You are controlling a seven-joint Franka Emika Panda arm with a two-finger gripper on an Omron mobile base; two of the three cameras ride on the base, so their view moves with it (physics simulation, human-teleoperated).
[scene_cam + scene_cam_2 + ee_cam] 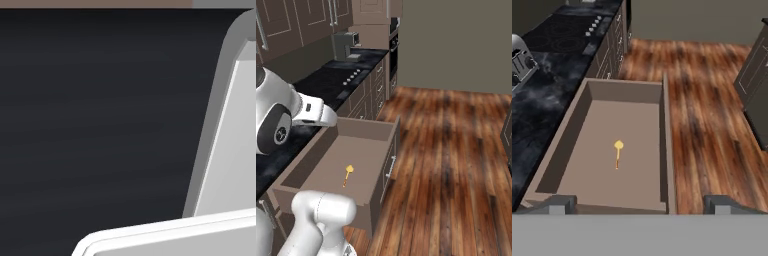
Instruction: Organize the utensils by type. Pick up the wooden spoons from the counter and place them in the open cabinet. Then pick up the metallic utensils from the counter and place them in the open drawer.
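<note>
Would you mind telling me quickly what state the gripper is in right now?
Gripper: open, holding nothing, above the drawer where one metallic utensil lies.

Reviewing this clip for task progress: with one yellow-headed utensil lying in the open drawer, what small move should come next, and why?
Probably lift the open, empty gripper away from the drawer and turn toward the counter. One metallic utensil already lies flat on the drawer floor, and the fingers hold nothing, so another pickup seems due.
</note>
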